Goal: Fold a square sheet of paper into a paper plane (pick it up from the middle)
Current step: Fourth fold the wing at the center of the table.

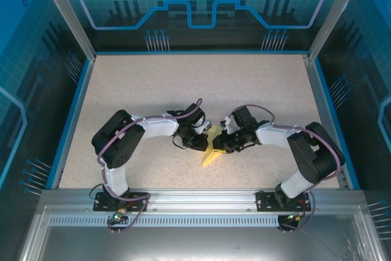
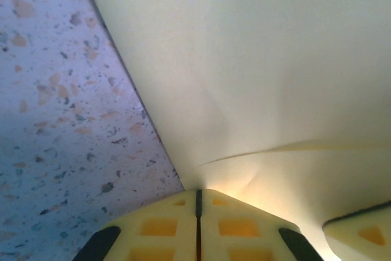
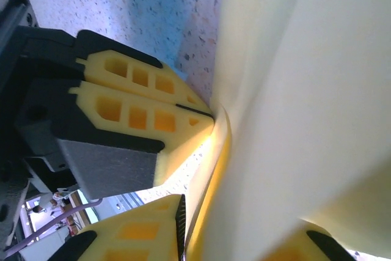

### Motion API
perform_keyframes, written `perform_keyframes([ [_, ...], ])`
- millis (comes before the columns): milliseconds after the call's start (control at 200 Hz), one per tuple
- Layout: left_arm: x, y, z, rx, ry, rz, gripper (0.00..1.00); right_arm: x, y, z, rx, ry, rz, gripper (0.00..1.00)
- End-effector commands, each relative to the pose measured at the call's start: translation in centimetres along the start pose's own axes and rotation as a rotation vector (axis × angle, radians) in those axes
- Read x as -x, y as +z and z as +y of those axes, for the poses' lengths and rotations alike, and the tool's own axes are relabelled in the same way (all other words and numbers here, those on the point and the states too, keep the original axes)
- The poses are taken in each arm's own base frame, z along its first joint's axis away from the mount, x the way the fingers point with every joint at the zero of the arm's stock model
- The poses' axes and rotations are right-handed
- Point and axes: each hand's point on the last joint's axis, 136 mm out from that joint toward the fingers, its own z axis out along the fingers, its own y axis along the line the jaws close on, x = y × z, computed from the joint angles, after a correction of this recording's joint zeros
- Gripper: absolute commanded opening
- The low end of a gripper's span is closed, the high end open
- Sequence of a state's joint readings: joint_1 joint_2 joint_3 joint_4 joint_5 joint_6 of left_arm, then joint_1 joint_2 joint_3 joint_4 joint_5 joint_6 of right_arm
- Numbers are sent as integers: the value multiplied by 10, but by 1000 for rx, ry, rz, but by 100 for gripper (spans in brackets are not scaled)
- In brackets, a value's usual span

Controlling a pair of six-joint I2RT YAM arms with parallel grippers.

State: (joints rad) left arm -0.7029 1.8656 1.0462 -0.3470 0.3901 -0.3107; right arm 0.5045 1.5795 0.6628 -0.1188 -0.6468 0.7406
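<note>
The square sheet of paper (image 1: 209, 157) is folded into a narrow, pointed pale-yellow paper plane shape, its tip pointing at the near edge of the table. It sits at the middle, between both arms. My left gripper (image 1: 205, 141) is shut, its tips (image 2: 197, 195) pinching the paper's edge (image 2: 256, 77), which creases away from them. From the right wrist, those left fingers (image 3: 153, 99) meet the fold. My right gripper (image 3: 238, 218) is closing on the paper (image 3: 305, 90), with folded layers filling the narrow gap. One right finger (image 2: 360, 236) shows beside the sheet.
The speckled beige tabletop (image 1: 183, 90) is ringed by a blue rim and transparent blue walls (image 1: 201, 4). Both arm bases are bolted to the metal rail (image 1: 195, 200) at the near edge. The two wrists crowd together at the centre.
</note>
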Motion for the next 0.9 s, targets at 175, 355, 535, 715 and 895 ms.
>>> perform_keyframes([
  [175, -3, 13, 9, 23, 20, 15, 7, -8, 8, -13, -110, 9, 27, 16],
  [355, -3, 12, 9, 22, 20, 12, 7, -7, 12, -15, -158, 4, 35, 12],
  [535, -1, 8, 5, 18, 24, 3, 7, -8, 11, -19, -194, 5, 39, 10],
  [715, 2, 5, 0, 5, 24, -8, 8, -6, 11, -17, -207, 1, 37, 10],
  [895, 4, -1, -5, -9, 26, -20, 8, -5, 12, -16, -213, 1, 44, 10],
])
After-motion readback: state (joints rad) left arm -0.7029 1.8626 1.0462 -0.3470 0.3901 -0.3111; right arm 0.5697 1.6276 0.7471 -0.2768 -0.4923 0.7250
